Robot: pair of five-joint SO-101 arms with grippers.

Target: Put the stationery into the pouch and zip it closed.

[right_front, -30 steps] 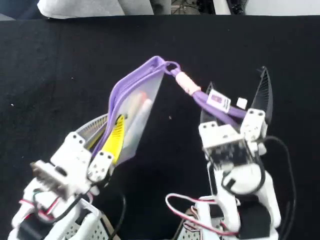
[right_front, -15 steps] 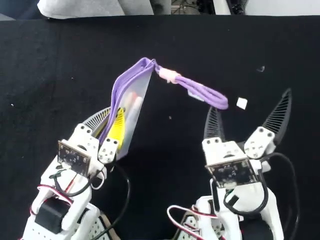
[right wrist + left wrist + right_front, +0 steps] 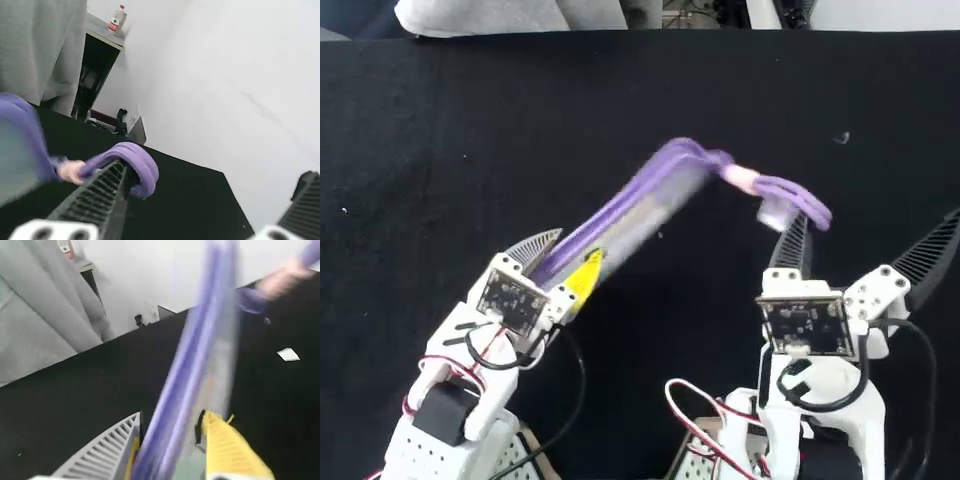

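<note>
The left gripper [image 3: 560, 262] is down at the near left of the black table [image 3: 440, 120], opening around one end of the purple-edged pouch [image 3: 640, 205] — the end sits loosely between its grey finger and its yellow one. From there the pouch slants up and away toward the middle of the table, at a tilt rather than lying flat. I cannot make out what is inside it, nor whether the zip is drawn.

Off the far end of the pouch runs a pink connector [image 3: 740, 178], and from it a purple strap [image 3: 795, 195] loops over toward the right arm. The right gripper [image 3: 865, 245] stands released, its two dark fingers spread wide and grasping nothing. The loop's end hangs right at the tip of the inner finger; whether it rests on it I cannot tell.

The pouch and strap are well in from the far edge of the table and from both sides. A broad band of dark tabletop lies between the two arms' bases — the strap bridges that gap above it. A small white scrap [image 3: 288, 354] lies on the cloth beyond the pouch.
</note>
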